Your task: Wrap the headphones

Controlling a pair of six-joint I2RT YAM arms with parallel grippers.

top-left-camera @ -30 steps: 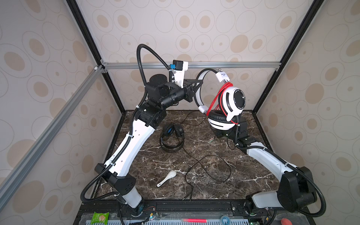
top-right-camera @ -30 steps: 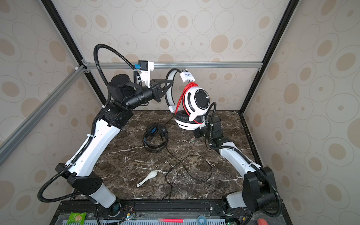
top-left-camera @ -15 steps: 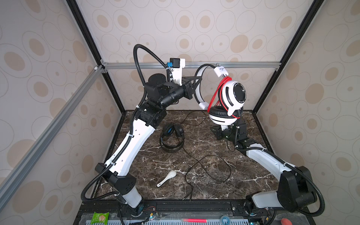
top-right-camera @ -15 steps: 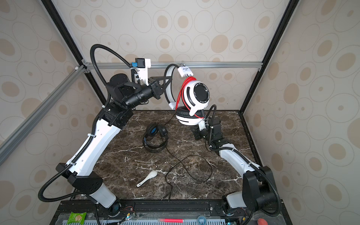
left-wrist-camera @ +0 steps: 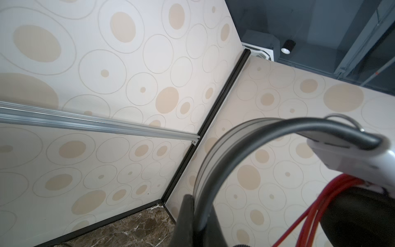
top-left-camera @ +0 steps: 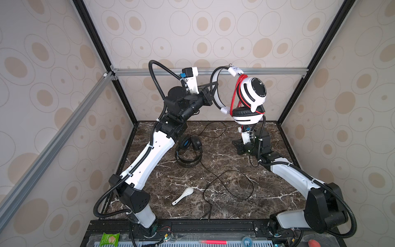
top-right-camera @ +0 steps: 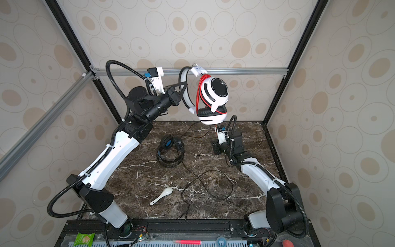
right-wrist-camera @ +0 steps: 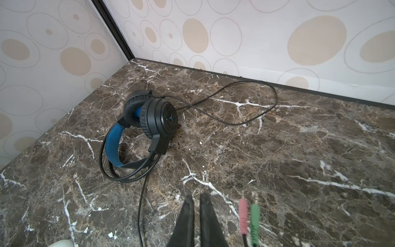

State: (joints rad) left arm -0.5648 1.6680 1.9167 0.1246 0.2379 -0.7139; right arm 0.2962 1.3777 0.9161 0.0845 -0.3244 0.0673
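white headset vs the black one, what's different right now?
The white headphones hang in the air, headband clamped in the left end effector; the black headphones lie on the table, untouched. The white pair's red cable is looped around its frame; the black pair's black cable sprawls loose. Both are wired over-ear sets.

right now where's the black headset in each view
Top view: black headphones lie on the table, left of middle, by the left arm.
Top view: black headphones in the same place on the table.
Left wrist: not in it; it shows the white headphones.
Right wrist: black headphones on the table, ahead of the right gripper.
Shared landmark: the marble table, in all four.
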